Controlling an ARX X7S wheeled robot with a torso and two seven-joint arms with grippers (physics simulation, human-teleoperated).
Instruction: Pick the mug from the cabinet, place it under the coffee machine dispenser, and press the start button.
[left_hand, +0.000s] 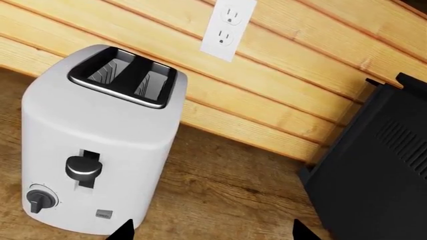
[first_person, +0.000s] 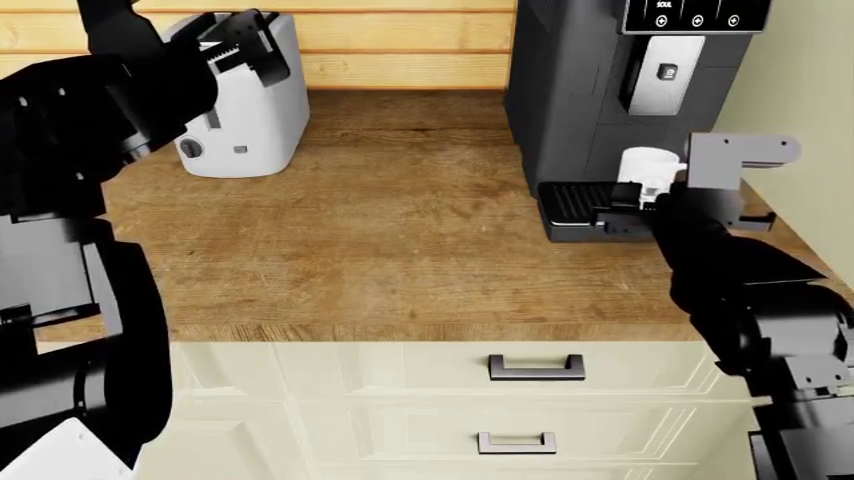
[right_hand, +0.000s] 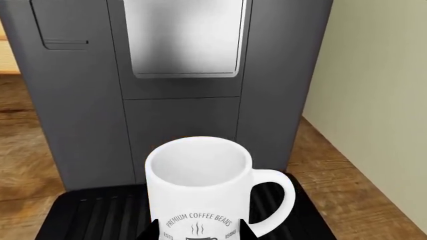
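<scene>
The white mug (right_hand: 200, 185) with grey "Premium Coffee Beans" print stands upright over the black grilled drip tray (right_hand: 87, 215), below the silver-grey coffee machine dispenser (right_hand: 183, 37). My right gripper (right_hand: 200, 232) is shut on the mug, its two fingertips pressing the lower sides; the handle points away from the machine's middle. In the head view the mug (first_person: 647, 162) sits in front of the dispenser (first_person: 657, 80) with the right gripper (first_person: 627, 193) at it. Round buttons (first_person: 695, 20) line the machine's top panel. My left gripper (left_hand: 213, 232) is open and holds nothing, near the toaster.
A white two-slot toaster (left_hand: 100, 140) stands on the wooden counter (first_person: 400, 240) at the back left, with a wall outlet (left_hand: 227, 25) behind it. The coffee machine's dark side (left_hand: 380, 165) is to its right. A pale wall (right_hand: 380, 100) flanks the machine. Drawers (first_person: 534, 368) lie below.
</scene>
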